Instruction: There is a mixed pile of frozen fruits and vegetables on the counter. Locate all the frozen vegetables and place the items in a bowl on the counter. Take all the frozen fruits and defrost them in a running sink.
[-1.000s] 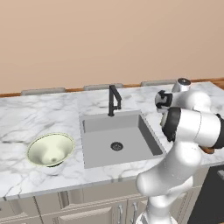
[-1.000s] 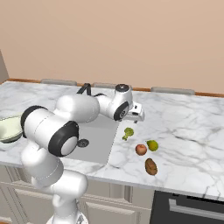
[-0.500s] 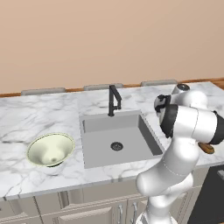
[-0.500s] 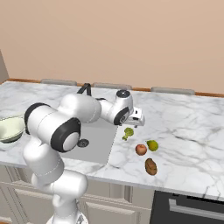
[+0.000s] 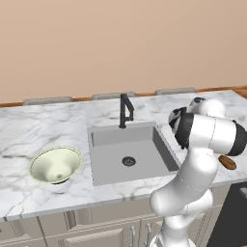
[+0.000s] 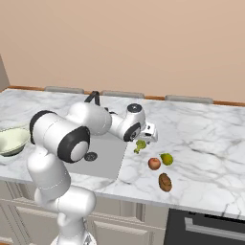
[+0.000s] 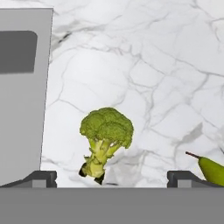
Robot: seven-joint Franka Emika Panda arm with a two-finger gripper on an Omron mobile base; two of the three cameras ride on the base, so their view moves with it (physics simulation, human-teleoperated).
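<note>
Veined polished marble counter (image 7: 144,65), matt grey sink (image 5: 126,150), bumpy broccoli (image 7: 105,135)

Beside the sink (image 5: 128,149), the arm hid the pile except the brown potato-like lump (image 5: 226,162). In the hand view, the pear (image 7: 211,169) was cut off at the edge.

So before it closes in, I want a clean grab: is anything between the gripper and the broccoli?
Nothing visible. The open gripper looks straight at the broccoli on bare counter; the pear lies off to the side.
</note>
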